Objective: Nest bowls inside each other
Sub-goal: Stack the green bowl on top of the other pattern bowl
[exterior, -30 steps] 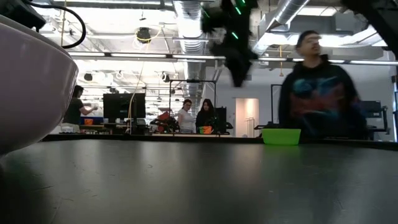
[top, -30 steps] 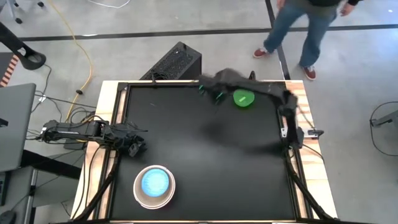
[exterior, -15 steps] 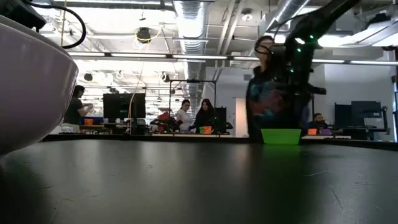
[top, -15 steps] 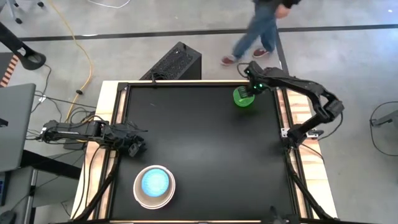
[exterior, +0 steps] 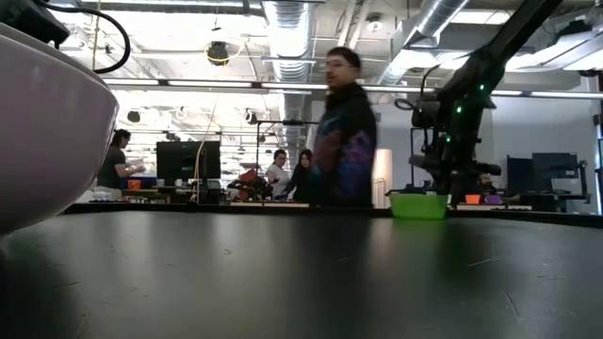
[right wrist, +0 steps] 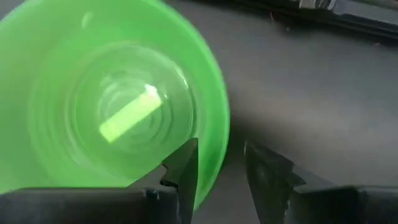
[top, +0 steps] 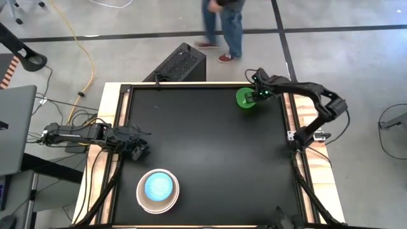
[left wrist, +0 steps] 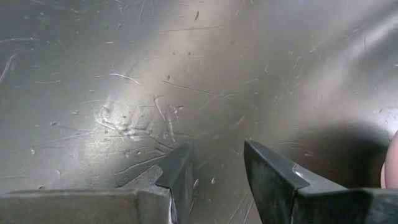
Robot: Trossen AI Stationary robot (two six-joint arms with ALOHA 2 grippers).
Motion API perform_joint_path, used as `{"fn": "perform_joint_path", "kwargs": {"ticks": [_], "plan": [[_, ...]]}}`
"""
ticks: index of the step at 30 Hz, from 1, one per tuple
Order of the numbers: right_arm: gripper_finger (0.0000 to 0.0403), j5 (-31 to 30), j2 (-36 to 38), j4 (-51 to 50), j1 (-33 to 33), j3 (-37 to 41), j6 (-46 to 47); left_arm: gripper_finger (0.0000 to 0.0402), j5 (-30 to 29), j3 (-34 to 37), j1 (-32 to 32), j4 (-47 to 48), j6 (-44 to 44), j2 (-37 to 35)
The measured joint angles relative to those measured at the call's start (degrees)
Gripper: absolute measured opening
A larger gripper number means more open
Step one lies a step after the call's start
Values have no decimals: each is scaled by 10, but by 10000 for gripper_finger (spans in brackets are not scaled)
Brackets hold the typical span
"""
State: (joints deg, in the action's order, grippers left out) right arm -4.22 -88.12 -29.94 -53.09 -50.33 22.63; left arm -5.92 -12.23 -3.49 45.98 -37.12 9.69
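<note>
The bright green bowl (top: 244, 100) rests on its base at the table's far right, also seen in the low view (exterior: 417, 205) and the right wrist view (right wrist: 112, 106). My right gripper (top: 257, 95) hangs open over its right rim, pointing steeply down, with one finger above the bowl's inside and one outside (right wrist: 221, 168). Near the front left, a light blue bowl (top: 158, 187) sits inside a white bowl (top: 141, 198). My left gripper (top: 137, 151) waits open at the table's left edge (left wrist: 217, 168). My right gripper straddles the green bowl's rim (right wrist: 219, 134) on the bowl's right side, coming from above. Whether either finger touches the rim, I cannot tell. The bowl stands upright on the table.
A person (top: 226, 25) walks on the floor beyond the far edge. A black box (top: 178, 63) stands behind the table's far left. The black tabletop (top: 203, 146) lies bare between the two bowl spots.
My right gripper has swung from the middle of the far edge toward the table's right, come down over the green bowl and rolled about its own axis. The person behind the table has walked toward the left.
</note>
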Motion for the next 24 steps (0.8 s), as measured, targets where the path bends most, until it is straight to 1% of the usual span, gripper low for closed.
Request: {"fn": "perform_joint_path", "kwargs": {"ticks": [2, 5, 7, 11, 12, 15, 19, 21, 24], "plan": [[144, 0, -15, 13, -1, 0, 0, 128, -1, 0, 0, 0, 0, 0], [118, 2, -32, 27, -4, 0, -5, 128, -1, 0, 0, 0, 0, 0], [91, 5, -43, 26, -3, 0, -7, 128, -1, 0, 0, 0, 0, 0], [20, 30, -46, 29, 2, -1, -19, 128, -1, 0, 0, 0, 0, 0], [13, 31, -41, 29, 8, -1, -19, 128, -1, 0, 0, 0, 0, 0], [15, 30, -13, 22, 31, -2, -18, 128, -1, 0, 0, 0, 0, 0], [7, 30, 42, 6, 82, -32, -11, 128, -1, 0, 0, 0, 0, 0], [5, 29, 71, 2, 124, -49, -1, 128, -1, 0, 0, 0, 0, 0], [5, 28, 102, 8, 213, -87, 13, 128, -1, 0, 0, 0, 0, 0]]}}
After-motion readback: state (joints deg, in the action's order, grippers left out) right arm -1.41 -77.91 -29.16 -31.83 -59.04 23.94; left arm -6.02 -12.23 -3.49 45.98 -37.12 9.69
